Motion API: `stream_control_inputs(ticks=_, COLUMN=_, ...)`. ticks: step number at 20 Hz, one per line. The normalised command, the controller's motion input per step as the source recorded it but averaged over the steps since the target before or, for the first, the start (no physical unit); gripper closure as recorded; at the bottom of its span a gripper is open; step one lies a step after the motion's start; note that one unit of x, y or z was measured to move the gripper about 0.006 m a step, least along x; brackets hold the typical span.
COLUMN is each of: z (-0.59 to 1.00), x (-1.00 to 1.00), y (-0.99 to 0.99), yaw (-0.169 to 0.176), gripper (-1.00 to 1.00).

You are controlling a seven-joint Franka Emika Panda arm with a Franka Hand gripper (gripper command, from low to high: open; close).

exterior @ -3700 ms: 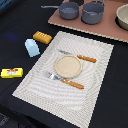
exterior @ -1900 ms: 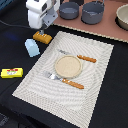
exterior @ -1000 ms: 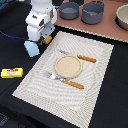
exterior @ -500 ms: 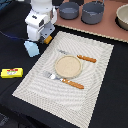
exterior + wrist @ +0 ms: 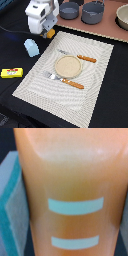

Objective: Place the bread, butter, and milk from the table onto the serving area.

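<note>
From the exterior view we cannot see the claw (image 5: 48, 31) clearly: the arm's white housing covers it, so we cannot tell whether its jaws are apart or clamped. Only an orange end of the bread (image 5: 50, 33) peeks out beneath that housing, at the far corner of the serving area (image 5: 95, 95) on the exterior view's left, just where the woven mat meets the black desk (image 5: 20, 107). Whether the loaf rests on the desk or is lifted off it is not clear to us.

The wrist view gives us what the exterior view hides: the bread (image 5: 70, 188) fills almost the whole picture, very close to the camera and blurred, with two pale score marks across its golden top. No finger of the claw is visible there, so contact cannot be confirmed from it either. A teal-edged grey strip beside the loaf is too blurred for us to name.

Only the exterior view shows the rest. The milk (image 5: 31, 48) stands upright on the desk, near the mat's edge and just beside the arm. The butter (image 5: 11, 73) lies flat on the desk, well apart from the claw, toward the exterior view's left. On the mat we see the plate (image 5: 68, 65) between the knife (image 5: 86, 58) and the fork (image 5: 65, 80).
</note>
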Motion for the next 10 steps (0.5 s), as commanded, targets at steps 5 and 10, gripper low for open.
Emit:
stream_control_inputs(ticks=5, z=1.00, x=1.00, y=-0.15, yaw=0.000, gripper=1.00)
stream_control_inputs(ticks=10, z=0.99, x=1.00, y=-0.20, yaw=0.000, gripper=1.00)
